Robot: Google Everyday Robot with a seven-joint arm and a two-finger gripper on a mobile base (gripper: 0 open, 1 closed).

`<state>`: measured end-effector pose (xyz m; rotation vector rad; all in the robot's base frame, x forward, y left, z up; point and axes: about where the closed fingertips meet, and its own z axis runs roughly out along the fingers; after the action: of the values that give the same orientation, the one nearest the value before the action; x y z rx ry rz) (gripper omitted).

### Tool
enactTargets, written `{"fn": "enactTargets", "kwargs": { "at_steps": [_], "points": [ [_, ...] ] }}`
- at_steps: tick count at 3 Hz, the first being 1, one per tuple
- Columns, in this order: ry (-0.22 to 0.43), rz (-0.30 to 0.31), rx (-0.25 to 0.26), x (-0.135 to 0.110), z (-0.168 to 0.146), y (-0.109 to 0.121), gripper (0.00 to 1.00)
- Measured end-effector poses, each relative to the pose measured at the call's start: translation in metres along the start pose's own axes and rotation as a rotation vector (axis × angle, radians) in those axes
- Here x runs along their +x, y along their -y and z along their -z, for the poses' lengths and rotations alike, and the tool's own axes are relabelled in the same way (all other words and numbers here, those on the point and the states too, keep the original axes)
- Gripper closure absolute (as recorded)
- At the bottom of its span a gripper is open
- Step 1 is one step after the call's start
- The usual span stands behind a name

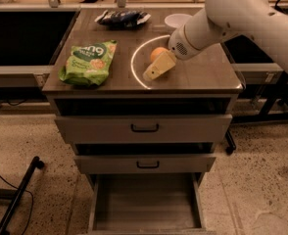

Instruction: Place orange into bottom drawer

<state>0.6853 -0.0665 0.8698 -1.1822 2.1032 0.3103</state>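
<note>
The orange (157,53) lies on the cabinet top, inside a bright ring of light, mostly hidden behind my gripper. My gripper (156,68), cream-coloured at the end of the white arm, reaches in from the upper right and sits right in front of the orange, tip pointing down-left at the top. The bottom drawer (146,204) is pulled out below the two upper drawers, with its grey floor showing and nothing in it.
A green snack bag (87,62) lies on the left of the cabinet top (207,75). A dark chip bag (123,17) and a white bowl (177,20) sit at the back. The top drawer (144,128) and middle drawer (145,164) stand slightly open.
</note>
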Motion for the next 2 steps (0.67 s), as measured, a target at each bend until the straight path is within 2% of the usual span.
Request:
{"fn": "enactTargets", "kwargs": {
  "at_steps": [1, 2],
  "points": [
    [0.002, -0.032, 0.014, -0.003, -0.017, 0.007, 0.00],
    [0.002, -0.058, 0.020, -0.003, -0.031, 0.012, 0.19]
  ]
}}
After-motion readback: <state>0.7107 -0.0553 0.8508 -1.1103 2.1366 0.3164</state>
